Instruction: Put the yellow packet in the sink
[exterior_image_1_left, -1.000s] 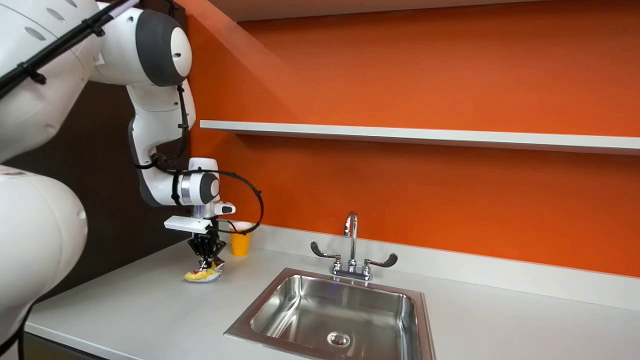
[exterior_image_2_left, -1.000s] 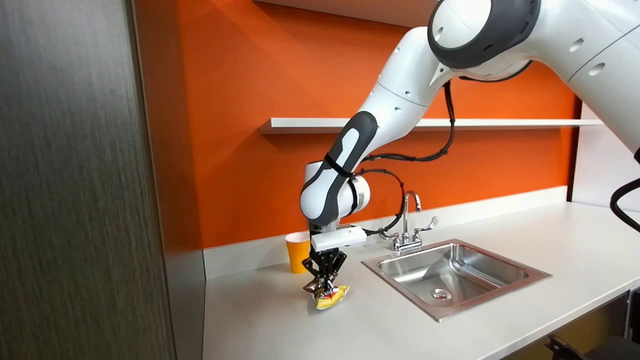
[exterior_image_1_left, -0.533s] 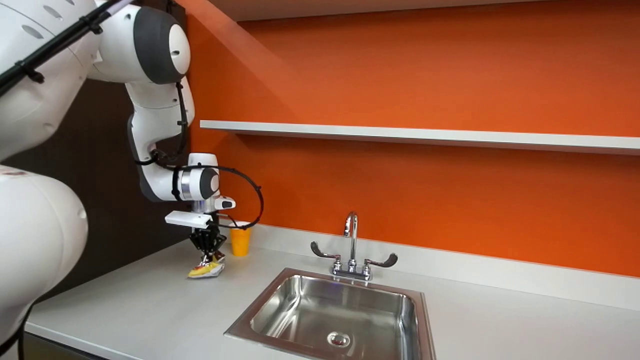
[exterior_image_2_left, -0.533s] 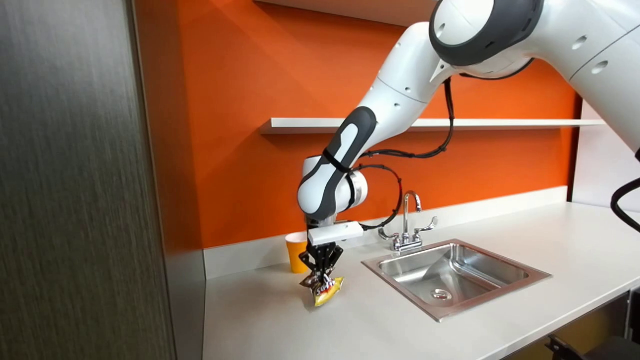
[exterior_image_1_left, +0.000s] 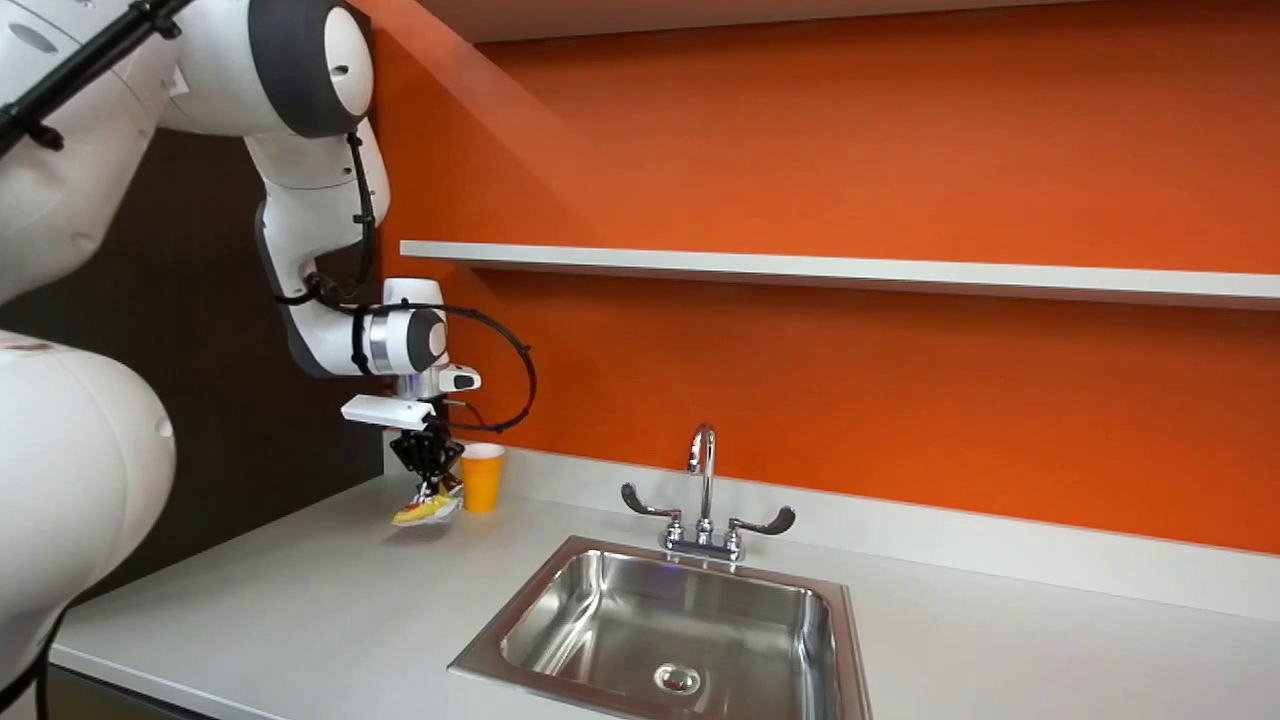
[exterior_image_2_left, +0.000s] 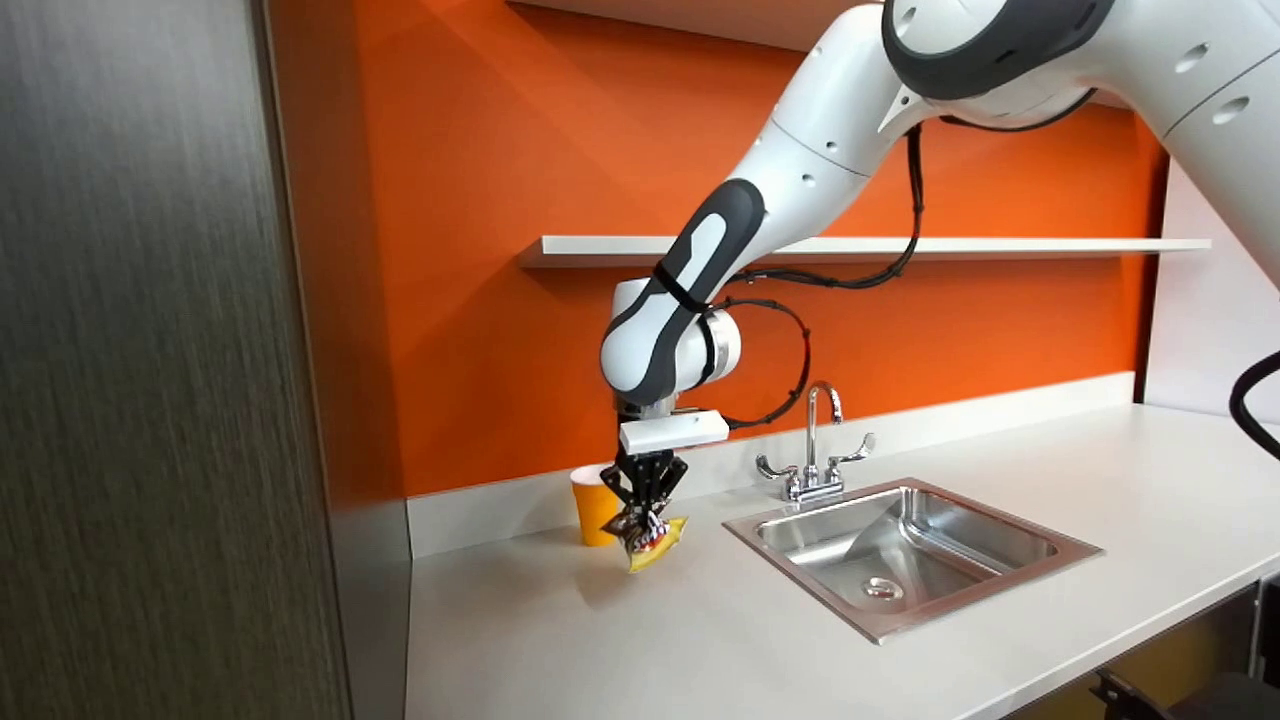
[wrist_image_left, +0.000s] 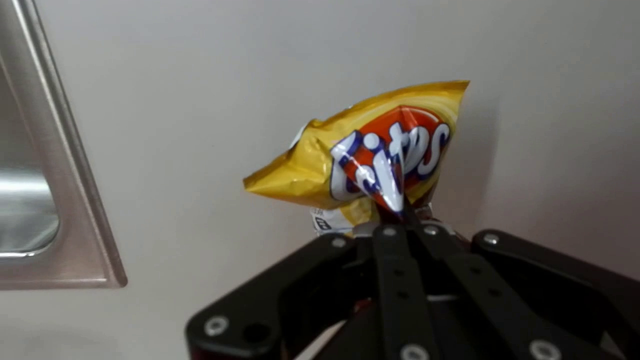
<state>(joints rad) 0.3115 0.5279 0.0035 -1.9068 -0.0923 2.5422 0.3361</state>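
Observation:
The crinkled yellow packet (exterior_image_1_left: 425, 510) hangs from my gripper (exterior_image_1_left: 430, 484), a little above the grey counter. It shows in both exterior views (exterior_image_2_left: 658, 545), with its shadow on the counter below. In the wrist view the packet (wrist_image_left: 310, 175) is pinched and folded between the closed fingertips (wrist_image_left: 402, 220); its yellow side with red and white lettering faces the camera, and its darker part is mostly hidden behind the fingers. The steel sink (exterior_image_1_left: 520, 605) lies to the side of the gripper, also in an exterior view (exterior_image_2_left: 990, 588). Its rim corner (wrist_image_left: 75, 250) shows at the wrist view's left.
A yellow-orange cup (exterior_image_1_left: 482, 485) stands close behind the gripper by the backsplash, also in an exterior view (exterior_image_2_left: 590, 505). The chrome faucet (exterior_image_1_left: 707, 500) with two levers rises behind the sink. A white shelf (exterior_image_1_left: 840, 268) runs along the orange wall. A dark panel (exterior_image_2_left: 150, 350) bounds the counter.
My gripper has risen with the packet in it and moved slightly toward the back wall. The packet has lifted off the counter. The cup and sink have not moved.

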